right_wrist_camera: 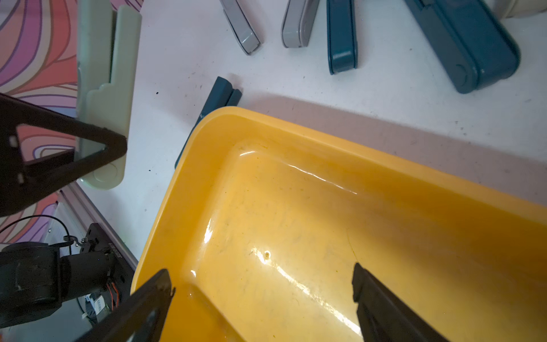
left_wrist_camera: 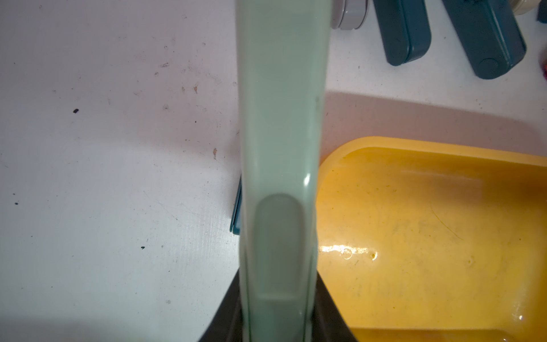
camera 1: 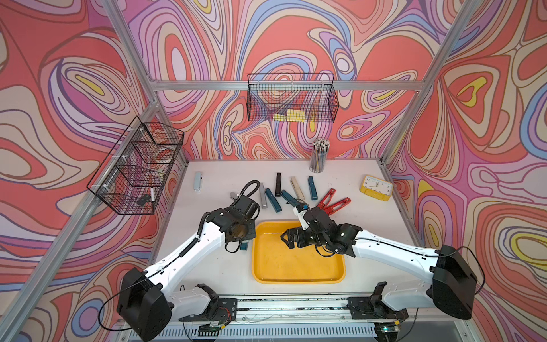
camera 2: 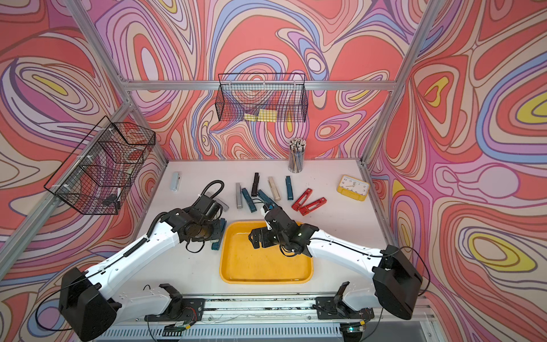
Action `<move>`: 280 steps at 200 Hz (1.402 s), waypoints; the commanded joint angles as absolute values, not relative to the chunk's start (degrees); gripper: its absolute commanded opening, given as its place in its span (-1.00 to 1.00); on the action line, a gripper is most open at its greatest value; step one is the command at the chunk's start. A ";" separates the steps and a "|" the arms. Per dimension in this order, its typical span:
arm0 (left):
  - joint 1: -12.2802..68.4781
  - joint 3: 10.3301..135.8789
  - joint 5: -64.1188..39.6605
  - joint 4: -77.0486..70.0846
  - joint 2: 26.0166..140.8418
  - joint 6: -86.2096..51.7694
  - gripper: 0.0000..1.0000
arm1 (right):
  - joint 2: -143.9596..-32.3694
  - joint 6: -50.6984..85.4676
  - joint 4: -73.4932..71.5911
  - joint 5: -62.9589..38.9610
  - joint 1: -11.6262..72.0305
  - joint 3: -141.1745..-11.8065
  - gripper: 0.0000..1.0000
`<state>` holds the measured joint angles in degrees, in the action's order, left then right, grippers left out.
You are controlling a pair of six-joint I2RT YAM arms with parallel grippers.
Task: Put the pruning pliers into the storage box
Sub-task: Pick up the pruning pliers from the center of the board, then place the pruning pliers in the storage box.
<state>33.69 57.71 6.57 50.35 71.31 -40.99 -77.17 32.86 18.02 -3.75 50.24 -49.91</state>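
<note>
My left gripper [left_wrist_camera: 278, 319] is shut on a pale green pruning pliers [left_wrist_camera: 281, 133]. It holds this one above the table, just left of the far-left corner of the storage box [left_wrist_camera: 429, 237], a shallow yellow tray [camera 1: 299, 266]. The right wrist view shows that green pliers [right_wrist_camera: 103, 88] clamped between black fingers [right_wrist_camera: 88, 139]. My right gripper [right_wrist_camera: 263, 284] hangs open over the tray's far part [camera 1: 285, 238], with nothing between its fingers. A teal pliers [right_wrist_camera: 216, 97] lies against the tray's left rim. Several more pliers [camera 1: 278, 192] and two red ones [camera 1: 331, 202] lie on the table behind the tray.
A pale grey pliers [camera 1: 197, 181] lies alone at the far left. A yellow clock [camera 1: 376, 188] sits at the far right and a cup of pencils [camera 1: 319, 158] at the back. Black wire baskets hang on the back wall [camera 1: 291, 99] and on the left wall [camera 1: 136, 171].
</note>
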 commanded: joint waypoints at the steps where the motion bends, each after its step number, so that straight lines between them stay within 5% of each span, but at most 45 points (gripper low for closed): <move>1: 35.18 59.67 8.46 51.11 72.02 -43.39 -1.00 | -75.55 32.52 21.79 0.31 50.45 -50.81 0.97; 280: 50.07 59.41 10.38 48.75 77.77 -52.01 -1.00 | -59.29 40.31 44.49 14.79 40.00 -41.24 0.97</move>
